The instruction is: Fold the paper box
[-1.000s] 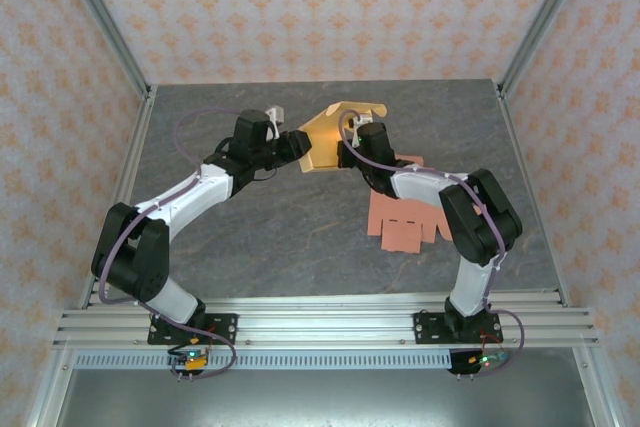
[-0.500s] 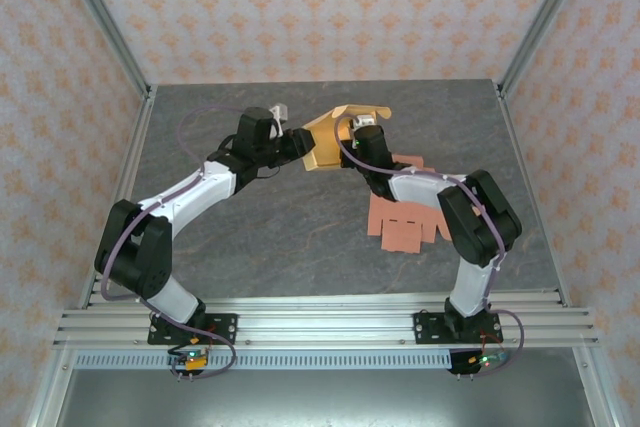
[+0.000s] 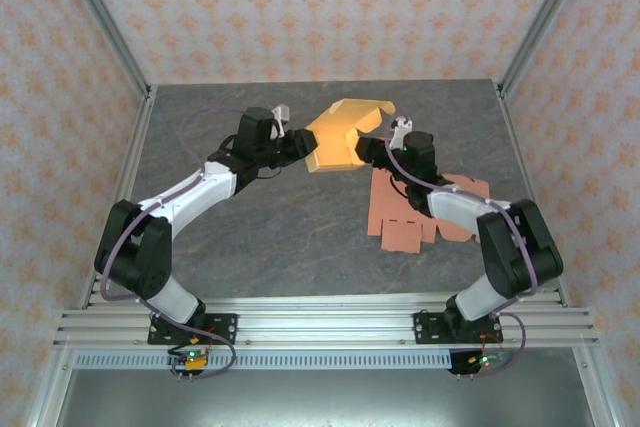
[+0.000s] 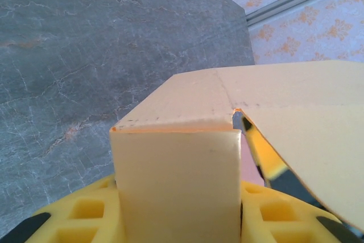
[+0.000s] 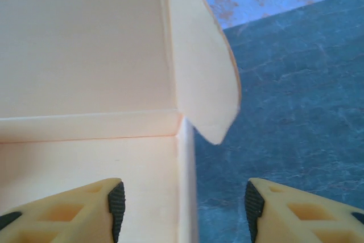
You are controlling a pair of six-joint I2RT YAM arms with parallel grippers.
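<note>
The right arm (image 3: 515,247) has swung out to the right since a second ago; its elbow was closer to the middle then. More of the pink sheets (image 3: 400,229) shows now, because the arm no longer covers them. The right gripper (image 3: 368,150) was pinched on the right side of the paper box (image 3: 340,142) a second ago; now it has let go and pulled back a little. Its fingers (image 5: 85,211) stand apart, with a corner of the box between them and not pressed by either one. The left arm (image 3: 190,197) has hardly moved. The left gripper (image 3: 296,145) is clamped on a flap at the left side of the box, as it was before, and it holds the box up over the far middle of the table (image 3: 280,237). The box looks more spread open than it did.

Closest is a metal rail (image 3: 320,325), silver and ribbed. The table is grey stone with thin pale veins, smooth and flat. The pink sheets lie flat on it, thin card cut with little tabs. The fingers are yellow with holes in them and have black pads. The box is smooth orange-yellow card with sharp folds, flat walls and one rounded flap. Farthest back is the wall (image 3: 320,7), pale with small orange flower shapes.
</note>
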